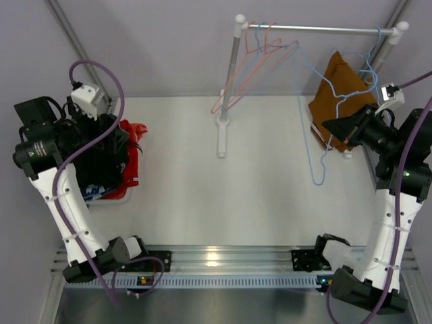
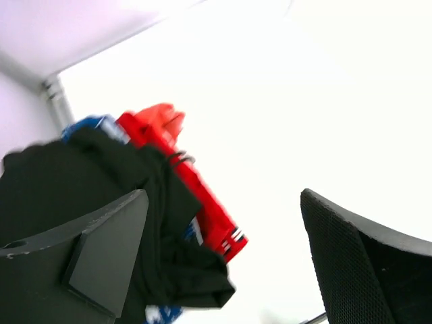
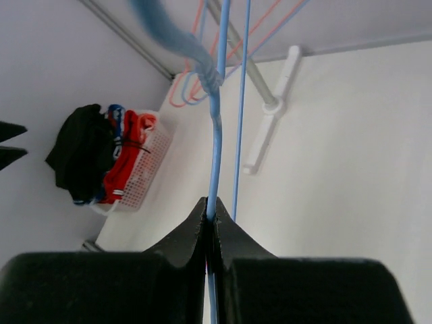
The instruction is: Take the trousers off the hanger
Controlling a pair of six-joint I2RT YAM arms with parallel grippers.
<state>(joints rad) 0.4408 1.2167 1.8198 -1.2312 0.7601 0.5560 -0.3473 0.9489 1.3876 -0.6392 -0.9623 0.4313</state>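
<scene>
The brown trousers (image 1: 339, 89) hang on a blue wire hanger (image 1: 314, 145) at the right end of the rack rail (image 1: 317, 29). My right gripper (image 1: 330, 127) is shut on the wire of another, empty blue hanger, as the right wrist view (image 3: 212, 217) shows. Black trousers (image 2: 61, 182), red trousers (image 2: 202, 196) and a blue-and-white piece (image 2: 162, 314) lie heaped in a white basket (image 3: 150, 165) at the left. My left gripper (image 2: 223, 209) is open and empty just above that heap (image 1: 125, 158), its left finger (image 2: 101, 256) over the black cloth.
Empty red, pink and blue hangers (image 1: 253, 64) hang at the left end of the rail. The rack's white post (image 1: 228, 88) stands on a foot (image 1: 221, 138) mid-table. Grey walls close the back and sides.
</scene>
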